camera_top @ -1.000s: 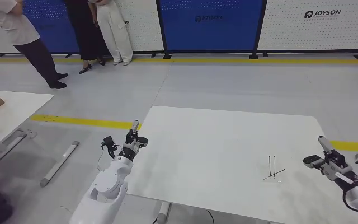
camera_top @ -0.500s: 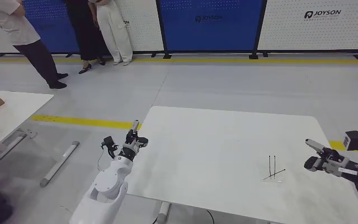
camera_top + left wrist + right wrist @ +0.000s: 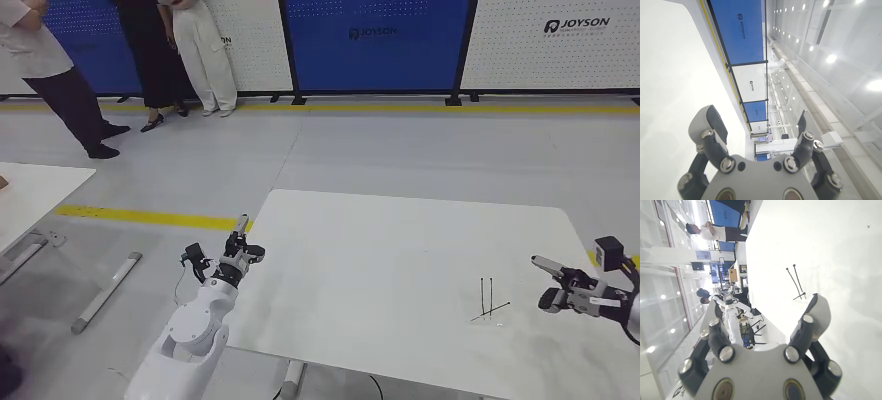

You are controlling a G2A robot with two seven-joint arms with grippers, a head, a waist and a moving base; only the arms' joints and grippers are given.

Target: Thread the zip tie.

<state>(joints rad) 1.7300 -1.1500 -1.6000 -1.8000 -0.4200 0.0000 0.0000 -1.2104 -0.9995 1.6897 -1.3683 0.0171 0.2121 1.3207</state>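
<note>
Right pincer [image 3: 545, 281] is spread wide, near the black zip ties [image 3: 487, 298] on the white table [image 3: 380, 270]. Left pincer [image 3: 759, 117] is spread wide too, at the table's other side.

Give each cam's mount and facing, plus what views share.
Top view: above the arms, looking down at the table; left tool at its left edge, right tool near the zip ties.
Left wrist view: behind the open left tool, facing along the table toward wall panels and ceiling.
Right wrist view: behind the open right tool, facing the zip ties on the table.
Shared: top and right wrist both show the zip ties.
</note>
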